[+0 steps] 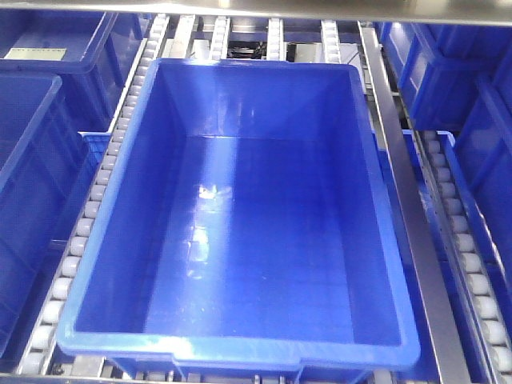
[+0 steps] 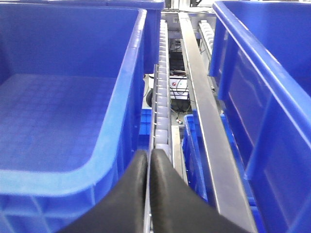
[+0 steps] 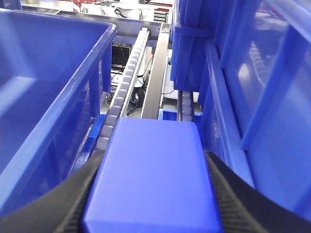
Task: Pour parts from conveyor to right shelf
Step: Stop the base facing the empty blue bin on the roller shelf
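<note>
Blue plastic fills the lower centre of the right wrist view: a part (image 3: 153, 174) is pinched between the black fingers of the right gripper (image 3: 153, 204) and held beside a roller lane (image 3: 121, 92) of the right shelf (image 3: 156, 77). The left gripper (image 2: 148, 170) is pressed together on nothing, low in its view. At the centre of the front view a large bin (image 1: 120, 240) is seen with no part inside. Pick-up is judged done; tipping the part into the bin is left. The conveyor is not shown.
</note>
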Robot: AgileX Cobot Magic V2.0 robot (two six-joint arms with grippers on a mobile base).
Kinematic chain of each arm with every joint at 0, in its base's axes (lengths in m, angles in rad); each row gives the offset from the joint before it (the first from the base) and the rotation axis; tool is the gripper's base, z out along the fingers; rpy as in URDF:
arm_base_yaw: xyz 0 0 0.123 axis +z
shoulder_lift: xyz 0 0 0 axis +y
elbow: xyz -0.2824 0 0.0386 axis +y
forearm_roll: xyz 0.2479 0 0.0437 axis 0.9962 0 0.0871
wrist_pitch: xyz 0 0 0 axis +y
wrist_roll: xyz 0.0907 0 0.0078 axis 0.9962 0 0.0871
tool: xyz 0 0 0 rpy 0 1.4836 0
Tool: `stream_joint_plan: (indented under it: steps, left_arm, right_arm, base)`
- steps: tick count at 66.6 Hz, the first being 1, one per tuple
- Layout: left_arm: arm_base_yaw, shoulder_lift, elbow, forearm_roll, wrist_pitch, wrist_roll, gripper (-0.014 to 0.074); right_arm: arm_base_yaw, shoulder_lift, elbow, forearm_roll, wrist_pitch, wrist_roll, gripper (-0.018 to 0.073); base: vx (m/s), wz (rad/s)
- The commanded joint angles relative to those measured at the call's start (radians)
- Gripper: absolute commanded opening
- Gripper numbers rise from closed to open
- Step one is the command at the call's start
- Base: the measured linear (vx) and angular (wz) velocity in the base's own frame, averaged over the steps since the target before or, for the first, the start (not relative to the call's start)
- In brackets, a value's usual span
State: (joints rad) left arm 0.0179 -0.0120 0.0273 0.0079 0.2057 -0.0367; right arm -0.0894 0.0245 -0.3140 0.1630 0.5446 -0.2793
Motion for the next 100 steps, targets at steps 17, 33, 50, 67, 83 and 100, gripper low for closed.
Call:
stream_joint_plan:
  steps: [17,33,50,67,83,100]
  left_arm:
    - [-0.008,-0.011,-0.019,-0.008,-0.079,-0.008,-0.0006]
    - [-0.008,-0.011,-0.019,-0.008,-0.079,-0.008,-0.0006]
    - [-0.008,-0.011,-0.019,-0.008,-0.079,-0.008,-0.0006]
    - [-0.008,-0.011,-0.019,-0.008,-0.079,-0.008,-0.0006]
    - [-0.008,-0.011,-0.019,-0.008,-0.079,-0.008,-0.0006]
    - [-0.008,-0.011,-0.019,-0.008,-0.079,-0.008,-0.0006]
  right_arm:
    - [-0.004,0.022,-0.024,0.0,-0.078,-0.003,-0.0005]
    - [-0.004,0.022,-0.024,0.0,-0.078,-0.003,-0.0005]
    - [-0.004,0.022,-0.024,0.0,-0.078,-0.003,-0.0005]
    - [-0.004,0.022,-0.024,0.0,-0.078,-0.003,-0.0005]
    - [-0.004,0.022,-0.024,0.001,-0.078,-0.003,-0.0005]
    - [-0.004,0.022,-0.024,0.016,-0.087,-0.003,-0.0005]
  base:
    - [0.06,0.03]
    - [0.05,0.01]
    - [0.01,0.0]
    - [0.0,0.0]
    - [0.0,0.0]
    - [0.0,0.0]
